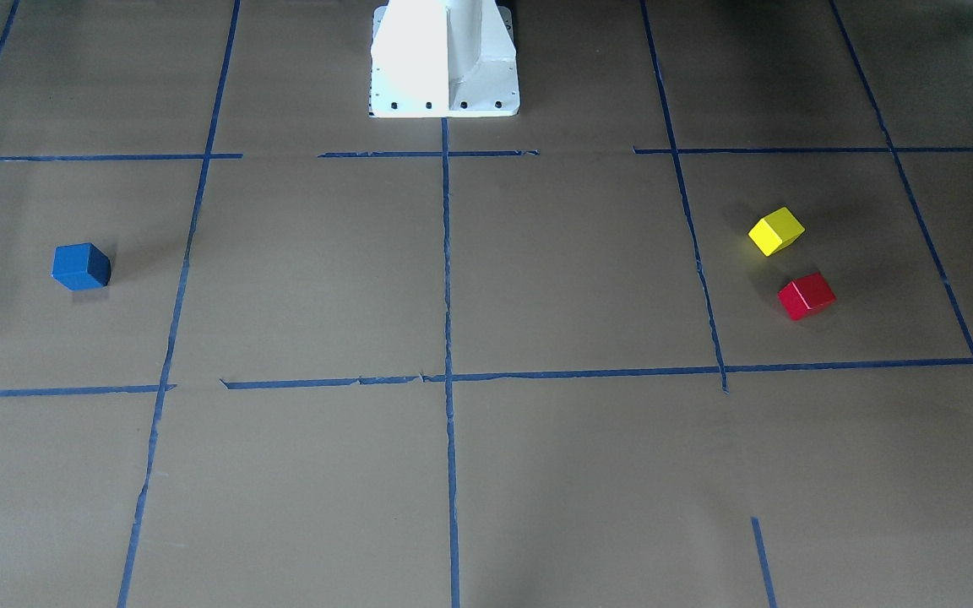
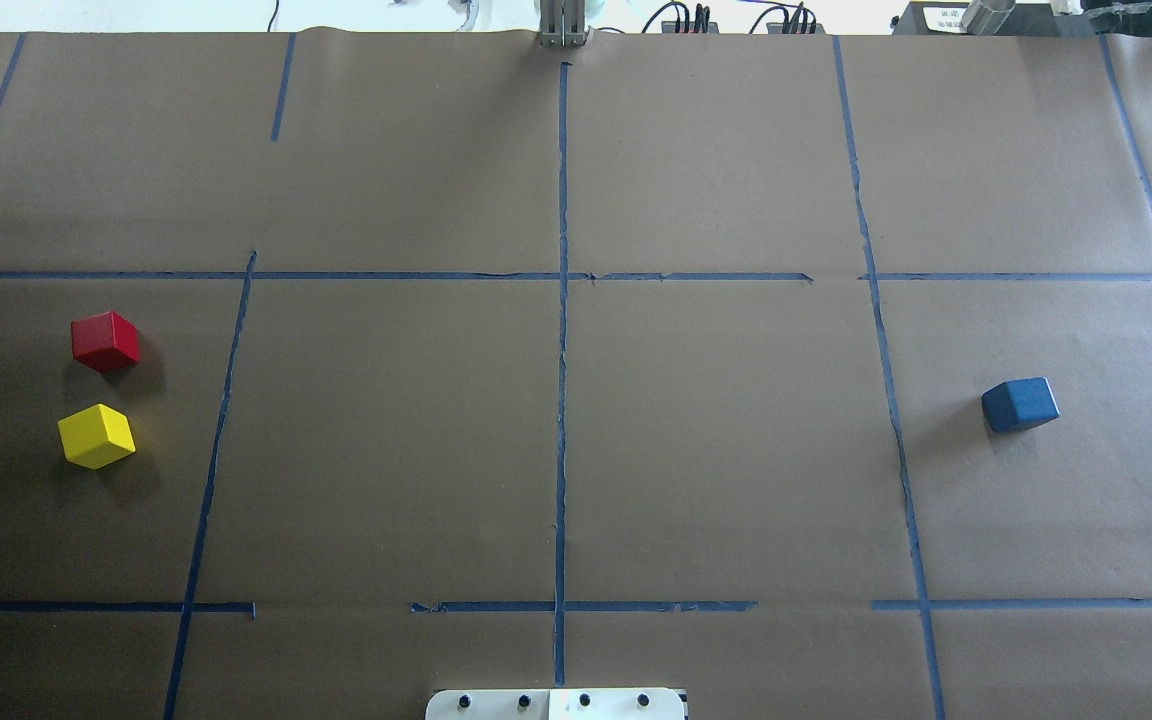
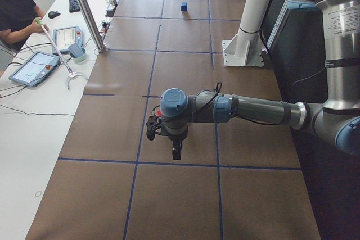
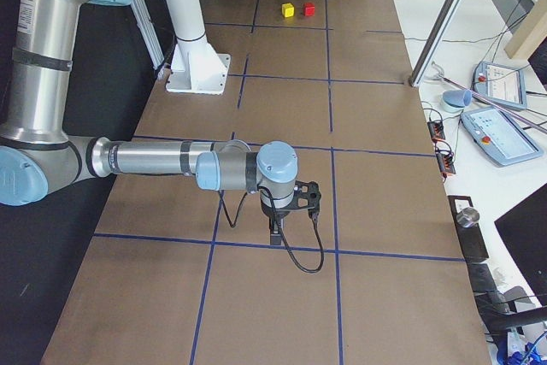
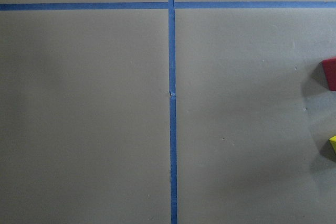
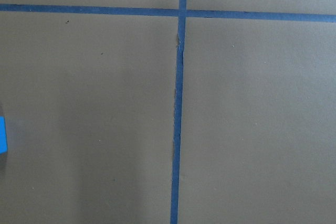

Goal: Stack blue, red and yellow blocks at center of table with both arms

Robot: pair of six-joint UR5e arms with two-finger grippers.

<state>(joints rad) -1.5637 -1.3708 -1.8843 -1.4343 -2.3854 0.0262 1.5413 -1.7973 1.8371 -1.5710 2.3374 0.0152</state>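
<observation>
The blue block (image 2: 1020,404) lies on the table's right side in the overhead view, and also shows in the front view (image 1: 81,266). The red block (image 2: 105,341) and the yellow block (image 2: 96,436) lie close together, apart, on the left side. The left wrist view catches the red block (image 5: 330,74) and the yellow block (image 5: 333,144) at its right edge. The right wrist view catches the blue block (image 6: 2,134) at its left edge. My left gripper (image 3: 176,153) and right gripper (image 4: 275,232) hang high above the table and show only in the side views, so I cannot tell whether they are open or shut.
Blue tape lines (image 2: 562,330) divide the brown paper table into squares. The robot's white base (image 1: 444,59) stands at the table's near middle edge. A metal post (image 3: 87,9) and a side table with tablets and an operator (image 3: 17,9) are beyond the far edge.
</observation>
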